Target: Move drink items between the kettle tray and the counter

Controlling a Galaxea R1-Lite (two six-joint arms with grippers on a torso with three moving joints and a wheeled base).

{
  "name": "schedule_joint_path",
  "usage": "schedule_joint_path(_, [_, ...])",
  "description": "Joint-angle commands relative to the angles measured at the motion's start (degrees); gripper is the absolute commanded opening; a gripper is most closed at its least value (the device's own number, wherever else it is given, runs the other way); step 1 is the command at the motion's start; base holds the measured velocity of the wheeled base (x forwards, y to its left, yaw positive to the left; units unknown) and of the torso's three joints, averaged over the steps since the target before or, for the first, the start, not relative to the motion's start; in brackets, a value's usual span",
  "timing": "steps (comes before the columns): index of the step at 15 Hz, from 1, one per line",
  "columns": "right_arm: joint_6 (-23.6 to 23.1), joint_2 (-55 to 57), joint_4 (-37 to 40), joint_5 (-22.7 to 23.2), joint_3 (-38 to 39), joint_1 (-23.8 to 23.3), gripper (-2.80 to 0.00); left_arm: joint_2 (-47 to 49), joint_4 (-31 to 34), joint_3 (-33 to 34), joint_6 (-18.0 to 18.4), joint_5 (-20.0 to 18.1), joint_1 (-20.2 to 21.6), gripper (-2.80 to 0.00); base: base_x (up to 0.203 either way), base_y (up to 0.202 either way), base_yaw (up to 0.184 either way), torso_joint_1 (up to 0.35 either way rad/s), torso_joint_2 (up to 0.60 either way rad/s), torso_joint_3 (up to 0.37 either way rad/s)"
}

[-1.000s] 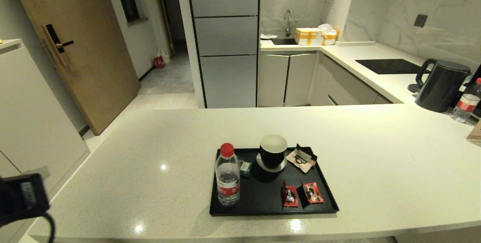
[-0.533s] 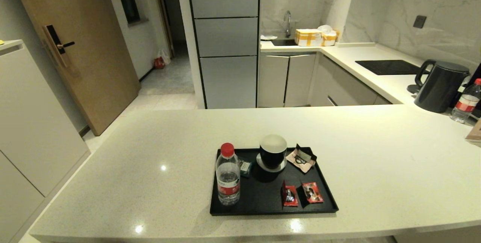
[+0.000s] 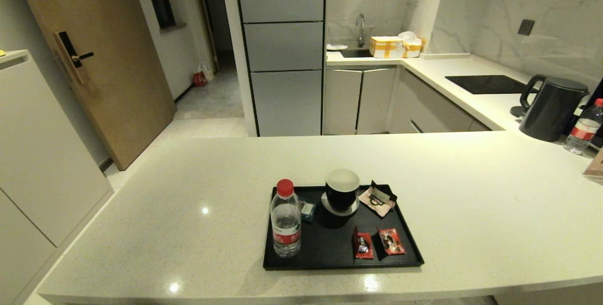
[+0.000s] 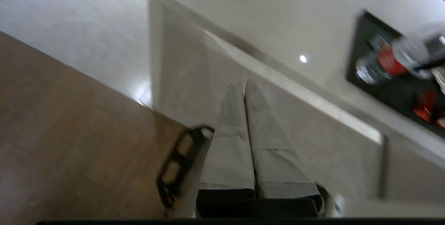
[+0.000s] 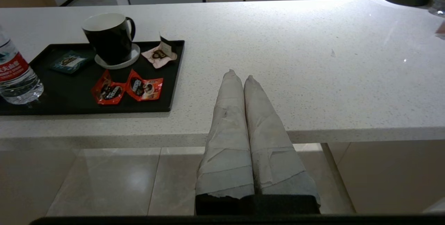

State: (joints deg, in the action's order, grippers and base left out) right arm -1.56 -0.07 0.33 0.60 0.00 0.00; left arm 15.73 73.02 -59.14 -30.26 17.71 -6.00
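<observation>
Gone from the head view is the left arm, which a second ago showed as a dark shape at the near left edge; everything on the counter (image 3: 188, 187) lies as before.

A small clear water bottle (image 3: 285, 220) with a red cap and red label stands upright in the near left part of the black tray (image 3: 330, 261). Two small red sachets with dark print lie side by side at the tray's near right, one (image 3: 363, 244) left of the other (image 3: 391, 241). The tray sits on the pale speckled counter, close to its near edge.

Also on the tray are a black mug (image 3: 342, 191) with a white inside on a pale coaster at the far middle, a teal sachet (image 3: 308, 210) just behind the bottle, and a pink sachet (image 3: 378, 199) right of the mug.

The left gripper (image 4: 244, 85) is off the counter's near left, its taped fingers pressed together and empty. The right gripper (image 5: 239, 76) hangs before the counter's near edge, right of the tray, fingers likewise closed on nothing.
</observation>
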Motion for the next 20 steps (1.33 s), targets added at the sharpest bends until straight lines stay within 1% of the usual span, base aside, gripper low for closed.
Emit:
schedule_joint_path(1, [-0.02,0.07,0.02,0.02,0.09,0.0,-2.8,-2.0,0.97,0.65,0.74,-4.44,2.76,-2.8,0.0,0.0,0.0,0.0,0.0,0.0])
schedule_joint_path(2, [-0.02,0.07,0.02,0.02,0.09,0.0,-2.8,-5.71,0.6,2.08,3.11,-6.27,3.69,-2.8,0.0,0.0,0.0,0.0,0.0,0.0])
schedule_joint_path(3, [-0.02,0.07,0.02,0.02,0.09,0.0,-2.8,-10.35,0.47,2.95,7.21,-8.23,4.3,-2.8,0.0,0.0,0.0,0.0,0.0,0.0])
schedule_joint_path(4, [-0.02,0.07,0.02,0.02,0.09,0.0,-2.8,-13.85,0.88,3.73,10.48,-9.68,4.7,-2.8,0.0,0.0,0.0,0.0,0.0,0.0])
schedule_joint_path(5, [-0.02,0.07,0.02,0.02,0.09,0.0,-2.8,-15.76,0.76,5.65,12.36,-10.78,5.0,-2.8,0.0,0.0,0.0,0.0,0.0,0.0])
schedule_joint_path(6, [-0.02,0.07,0.02,0.02,0.09,0.0,-2.8,-15.95,-1.07,9.5,13.53,-11.32,5.18,-2.8,0.0,0.0,0.0,0.0,0.0,0.0])
schedule_joint_path(7, [-0.02,0.07,0.02,0.02,0.09,0.0,-2.8,-15.91,-6.36,13.01,14.15,-11.61,5.27,-2.8,0.0,0.0,0.0,0.007,-0.03,-0.011])
schedule_joint_path(8, [-0.02,0.07,0.02,0.02,0.09,0.0,-2.8,-15.89,-15.72,17.28,14.76,-11.81,5.32,-2.8,0.0,0.0,0.0,0.017,-0.04,-0.017])
schedule_joint_path(9, [-0.02,0.07,0.02,0.02,0.09,0.0,-2.8,-15.87,-27.0,22.66,15.76,-11.98,5.37,-2.8,0.0,0.0,0.0,0.023,-0.03,-0.022])
schedule_joint_path(11, [-0.02,0.07,0.02,0.02,0.09,0.0,-2.8,-15.85,-49.68,37.85,19.99,-12.44,5.41,-2.8,0.0,0.0,0.0,0.027,-0.03,-0.017])
schedule_joint_path(12, [-0.02,0.07,0.02,0.02,0.09,0.0,-2.8,-15.84,-61.17,46.52,22.86,-13.38,5.42,-2.8,0.0,0.0,0.0,0.0,0.0,0.0])
schedule_joint_path(13, [-0.02,0.07,0.02,0.02,0.09,0.0,-2.8,-15.83,-71.14,53.04,25.73,-14.7,5.44,-2.8,0.0,0.0,0.0,0.0,0.0,0.0])
schedule_joint_path(14, [-0.02,0.07,0.02,0.02,0.09,0.0,-2.8,-15.83,-78.26,57.24,27.3,-15.36,5.44,-2.8,0.0,0.0,0.0,0.0,0.0,0.0])
schedule_joint_path(15, [-0.02,0.07,0.02,0.02,0.09,0.09,-2.8,-15.83,-81.21,59.39,28.62,-15.84,5.45,-2.8,0.0,0.0,0.0,0.0,0.0,0.0])
schedule_joint_path(16, [-0.02,0.07,0.02,0.02,0.09,0.0,-2.8,-15.82,-79.38,59.48,29.91,-16.23,5.46,-2.8,0.0,0.0,0.0,0.0,0.0,0.0])
schedule_joint_path(17, [-0.02,0.07,0.02,0.02,0.09,0.0,-2.8,-15.82,-74.27,59.25,31.32,-16.69,5.46,-2.8,0.0,0.0,0.0,0.0,0.0,0.0])
schedule_joint_path(18, [-0.02,0.07,0.02,0.02,0.09,0.0,-2.8,-15.82,-72.49,59.05,32.37,-17.1,5.47,-2.8,0.0,0.0,0.0,0.0,0.0,0.0])
schedule_joint_path(20, [-0.02,0.07,0.02,0.02,0.09,0.0,-2.8,-15.82,-72.58,59.05,32.54,-17.27,5.47,-2.8,0.0,0.0,0.0,0.0,0.0,0.0])
